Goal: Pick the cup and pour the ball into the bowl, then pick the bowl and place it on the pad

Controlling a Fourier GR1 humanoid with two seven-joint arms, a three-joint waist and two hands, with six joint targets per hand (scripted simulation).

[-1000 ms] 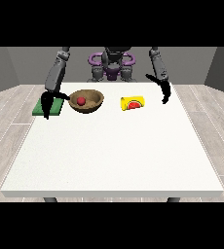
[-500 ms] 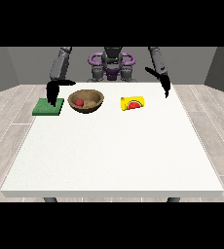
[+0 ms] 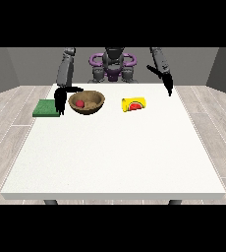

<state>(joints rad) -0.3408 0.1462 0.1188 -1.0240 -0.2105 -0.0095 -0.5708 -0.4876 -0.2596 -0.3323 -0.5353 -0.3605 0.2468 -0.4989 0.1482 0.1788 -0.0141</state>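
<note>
Pour done: ball [image 3: 79, 104] in bowl [image 3: 87, 102], cup [image 3: 134, 104] lying on surface [image 3: 115, 152]; bowl-to-pad [image 3: 46, 108] move left, hand at view's left [image 3: 61, 98] beside bowl, grasp state unclear.

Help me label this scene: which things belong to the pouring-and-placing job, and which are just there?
Job: yellow cup on its side; red ball, in the wooden bowl; green pad.
Just there: white table.

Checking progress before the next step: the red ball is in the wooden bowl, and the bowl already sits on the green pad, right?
Not quite. The front view shows the red ball in the wooden bowl, but the bowl stands on the table beside the green pad, not on it.
</note>
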